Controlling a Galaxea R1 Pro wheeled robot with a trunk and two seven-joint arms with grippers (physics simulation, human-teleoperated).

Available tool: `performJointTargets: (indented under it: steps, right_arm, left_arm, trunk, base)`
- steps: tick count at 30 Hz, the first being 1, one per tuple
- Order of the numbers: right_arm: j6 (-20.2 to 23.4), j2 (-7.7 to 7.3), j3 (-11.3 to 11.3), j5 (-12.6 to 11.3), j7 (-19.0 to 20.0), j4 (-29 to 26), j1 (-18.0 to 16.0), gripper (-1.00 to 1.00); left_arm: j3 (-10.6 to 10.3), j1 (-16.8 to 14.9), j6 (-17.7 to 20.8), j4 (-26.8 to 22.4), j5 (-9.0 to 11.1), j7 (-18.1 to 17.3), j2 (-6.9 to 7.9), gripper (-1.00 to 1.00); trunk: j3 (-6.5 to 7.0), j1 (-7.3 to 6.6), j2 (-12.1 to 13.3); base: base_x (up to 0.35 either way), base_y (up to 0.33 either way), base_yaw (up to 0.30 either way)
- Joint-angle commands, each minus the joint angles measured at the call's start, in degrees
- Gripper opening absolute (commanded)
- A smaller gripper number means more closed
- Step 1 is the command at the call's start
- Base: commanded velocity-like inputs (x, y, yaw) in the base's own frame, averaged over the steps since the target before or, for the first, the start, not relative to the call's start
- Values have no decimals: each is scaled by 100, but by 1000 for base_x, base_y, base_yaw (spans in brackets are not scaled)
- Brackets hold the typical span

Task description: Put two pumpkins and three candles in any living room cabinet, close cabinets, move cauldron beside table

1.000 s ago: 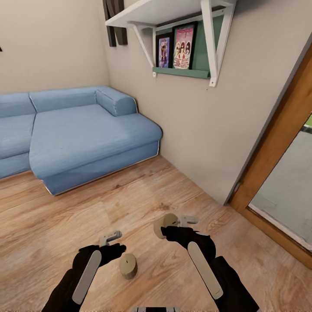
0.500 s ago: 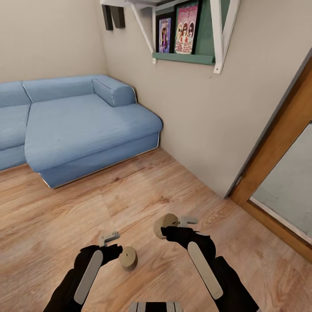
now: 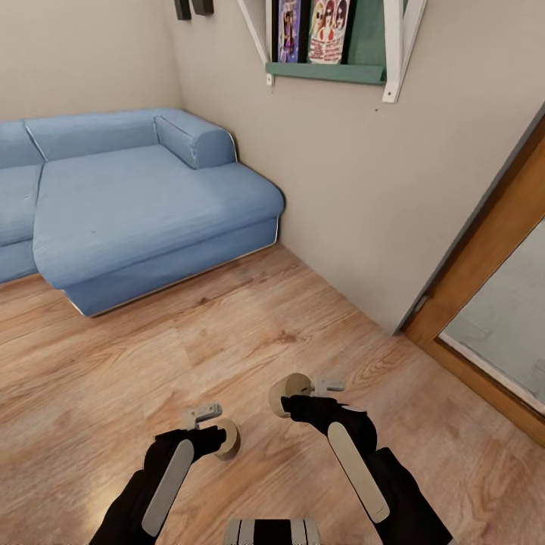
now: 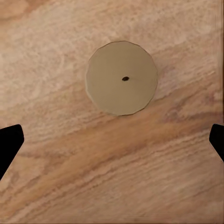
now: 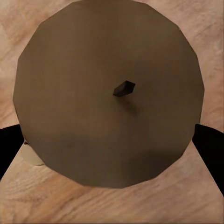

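Note:
A beige candle point(image 3: 230, 441) stands upright on the wood floor, half hidden behind my left gripper point(image 3: 215, 437). The left wrist view looks straight down on that candle's round top point(image 4: 122, 78) with its dark wick; the gripper is open above it, a black fingertip point(image 4: 9, 142) at each side. My right gripper point(image 3: 292, 399) is shut on a second beige candle point(image 3: 286, 391), held off the floor. That candle's top point(image 5: 109, 93) sits large between the right fingers point(image 5: 209, 142). The pumpkins, cabinet, table and cauldron are out of view.
A blue corner sofa point(image 3: 136, 204) lies ahead on the left. A plain wall point(image 3: 356, 204) runs along the right and carries a white-bracketed shelf with framed pictures point(image 3: 325, 30). A wooden door frame point(image 3: 484, 257) with glass stands at far right.
The camera has moved forward and tilted down, so the sofa and shelf sit higher in view. My left gripper has come over the floor candle. The right gripper still holds its candle.

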Motion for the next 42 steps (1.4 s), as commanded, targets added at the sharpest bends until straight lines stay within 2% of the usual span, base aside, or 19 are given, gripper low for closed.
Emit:
performJointTargets:
  steps: [1,4,11,24,32,42]
  right_arm:
    - [5,-1,6,-63,-59,-4,-4,-100]
    - [7,2,4,-66,-59,-1,-4,-100]
    - [13,2,-1,-68,-59,1,-4,-100]
    - [14,2,-25,-68,-59,6,-4,-100]
    - [16,2,-28,-71,-59,0,-4,-100]
    - [21,2,-31,-74,-59,0,-4,-100]
  left_arm:
    - [-46,-3,-75,-4,59,61,0,100]
    - [-102,-3,-226,0,73,65,-1,100]
    - [-257,-3,-278,3,77,68,-1,100]
    - [-334,-3,-280,3,72,67,-1,100]
    - [-578,-3,-295,3,59,67,-2,100]
    - [-614,-3,-298,11,95,59,-1,100]
  trunk:
    - [-27,1,-4]
    - [-94,9,-8]
    - [-249,27,-17]
    - [-537,60,-34]
    - [-537,60,-34]
    - [-537,60,-34]
  base:
    - [0,0,0]
    - [0,0,0]
    - [0,0,0]
    - [0,0,0]
    - [0,0,0]
    - [105,0,0]
